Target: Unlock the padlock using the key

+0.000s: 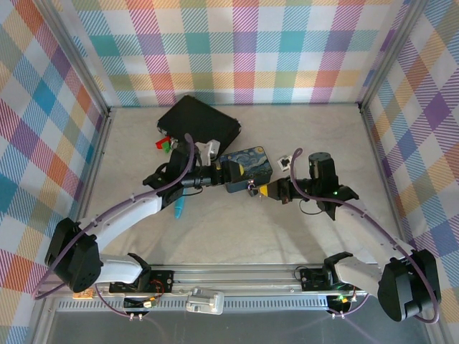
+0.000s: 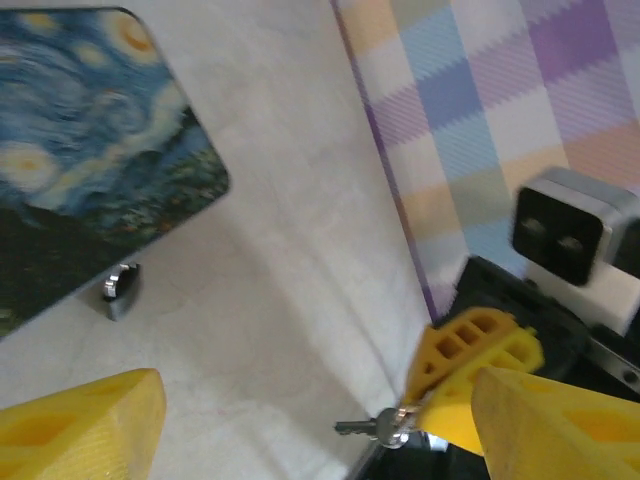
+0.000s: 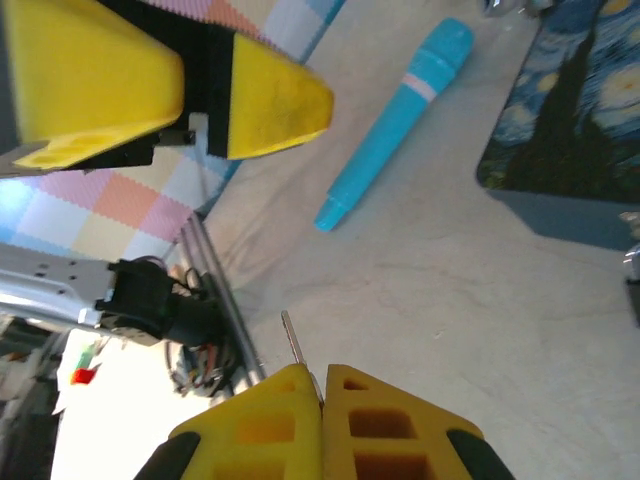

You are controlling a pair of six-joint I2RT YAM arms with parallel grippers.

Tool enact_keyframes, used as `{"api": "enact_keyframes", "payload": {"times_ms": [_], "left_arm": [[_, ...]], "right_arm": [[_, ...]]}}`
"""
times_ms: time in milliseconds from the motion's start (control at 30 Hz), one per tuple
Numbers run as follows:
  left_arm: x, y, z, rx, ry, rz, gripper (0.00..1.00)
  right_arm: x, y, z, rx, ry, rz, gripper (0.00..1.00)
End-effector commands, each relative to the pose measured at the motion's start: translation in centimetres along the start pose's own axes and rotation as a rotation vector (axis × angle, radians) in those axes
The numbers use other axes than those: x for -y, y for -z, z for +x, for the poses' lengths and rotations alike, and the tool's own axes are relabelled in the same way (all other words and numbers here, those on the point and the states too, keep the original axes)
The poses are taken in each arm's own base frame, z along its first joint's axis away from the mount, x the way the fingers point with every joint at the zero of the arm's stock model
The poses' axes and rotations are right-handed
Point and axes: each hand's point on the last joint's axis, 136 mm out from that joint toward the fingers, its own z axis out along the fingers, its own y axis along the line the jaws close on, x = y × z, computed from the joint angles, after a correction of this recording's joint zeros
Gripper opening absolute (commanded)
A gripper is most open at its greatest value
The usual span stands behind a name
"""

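Locate the right hand (image 3: pixel 322 378) nearest the arm bases, right of centre over the worktop (image 1: pixel 237 236). Read it as fully closed, pinching the head of the key (image 3: pixel 292 342) between its two yellow fingertips. Note the thin silvery blade projecting past the fingertips and pointing toward the left hand (image 2: pixel 320 400).

Find the left hand facing it from the left. Read it as wide open and holding nothing, with the yellow fingers (image 2: pixel 85 425) spread well apart. Observe the light-blue pen-like stick (image 1: pixel 178 206) lying flat on the worktop just beside the left arm.

Beyond the hands, locate the padlock (image 2: pixel 120 290) hanging from the clasp on the near side of the starry-night tin (image 1: pixel 247 168), apart from the key and from both hands. Expect only a small dark body with a silvery metal part; finer detail blurred.

Farther back and to the left of the tin, identify the black case (image 1: pixel 199 122), close to the far checked wall (image 1: pixel 237 50).
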Motion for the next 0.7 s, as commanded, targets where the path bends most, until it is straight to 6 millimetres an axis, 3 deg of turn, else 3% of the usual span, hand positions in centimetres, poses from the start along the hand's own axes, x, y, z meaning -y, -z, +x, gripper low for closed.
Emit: {"api": "enact_keyframes", "payload": {"times_ms": [0, 200, 467, 667], "left_arm": [[-0.4, 0.3, -2.4, 0.197, 0.225, -0.023, 0.77], [0.0, -1.1, -1.3, 0.247, 0.385, -0.053, 0.73], [1.1, -4.2, -0.2, 0.281, 0.609, 0.045, 0.62], [1.9, -4.0, -0.2, 0.317, 0.625, 0.042, 0.57]], "right_arm": [[0.6, 0.1, -1.7, 0.036, 0.103, 0.088, 0.0], [1.7, -0.6, -2.9, 0.09, 0.323, 0.283, 0.0], [0.8, -0.9, -4.4, 0.216, 0.649, 0.427, 0.0], [0.6, -1.3, -4.2, 0.231, 0.754, 0.459, 0.0]]}}
